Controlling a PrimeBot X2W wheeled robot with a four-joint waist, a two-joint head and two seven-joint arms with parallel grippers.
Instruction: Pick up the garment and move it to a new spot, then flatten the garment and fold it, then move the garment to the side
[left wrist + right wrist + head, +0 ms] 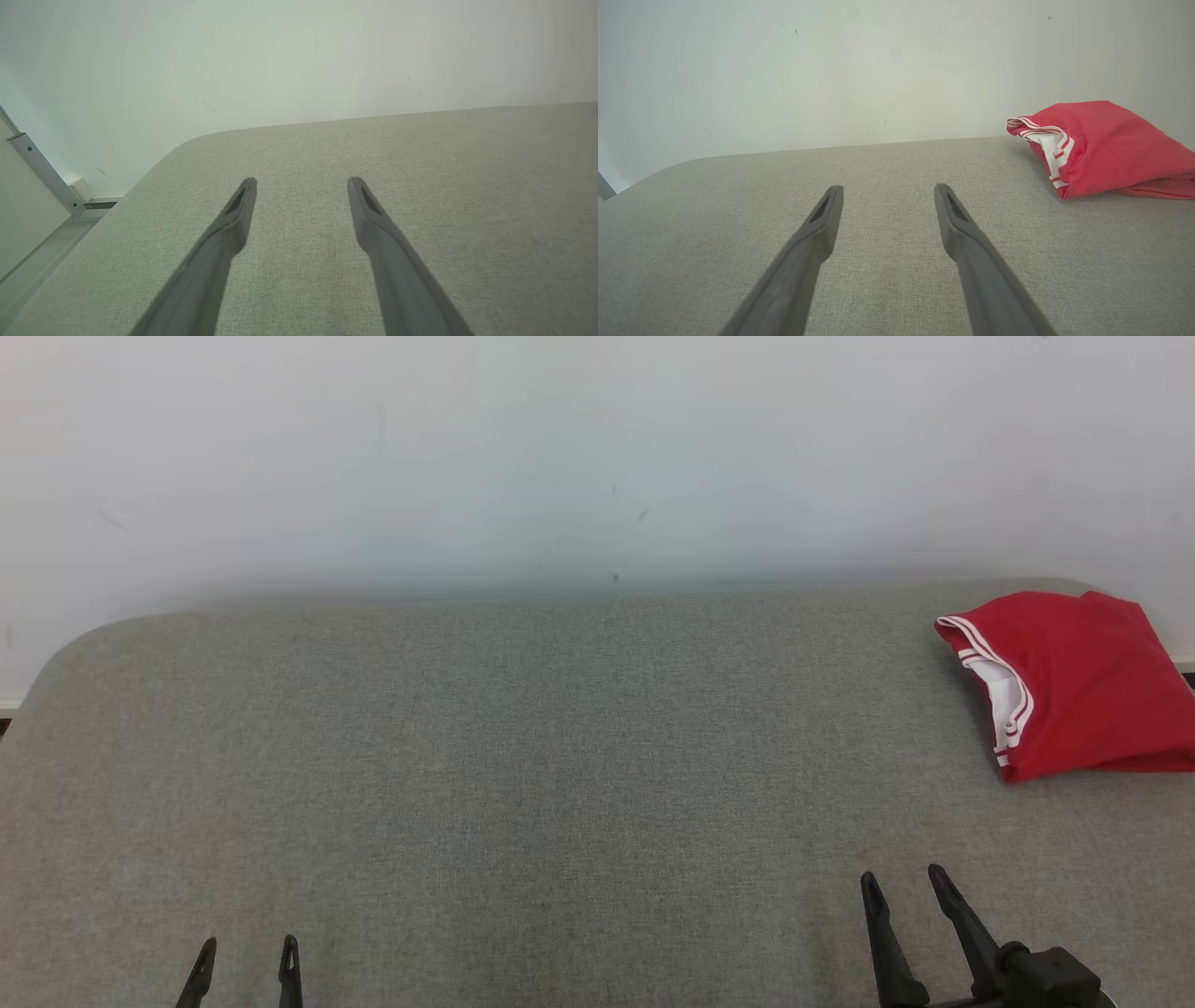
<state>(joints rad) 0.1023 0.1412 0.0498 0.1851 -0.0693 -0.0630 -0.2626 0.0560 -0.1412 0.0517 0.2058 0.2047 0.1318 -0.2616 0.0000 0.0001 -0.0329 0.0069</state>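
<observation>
At lower left of the head view, our left gripper (250, 943) shows as two dark fingertips. They are spread well apart with nothing between them. Its wrist view agrees: we see grey cloth through the gap and a rounded table corner beyond.

Across the middle runs the table (560, 756) (a grey fabric-covered top set against a pale wall (560, 457)). This stretch separates both grippers from the garment.

Further right, near the front edge, is our right gripper (901, 875). Its fingers are likewise wide apart and hold nothing. We cannot tell whether the tips touch the cloth or hang just above it.

At far right, by the table's back edge, lies the garment (1074, 681). It is red with white striped trim and sits as a compact layered bundle, its right side cut off by the frame. It is well apart from both grippers, though nearer the right one.

Our reading is that the pick-up, the flattening, the fold and the move to the side all look done. The bundle sits off to one side and neither gripper is near it. The fold looks soft, with the top layer puffed and the trimmed edge curling open. We judge that little or nothing is left, except perhaps a tidying press. We cannot check how square the cut-off side is.
</observation>
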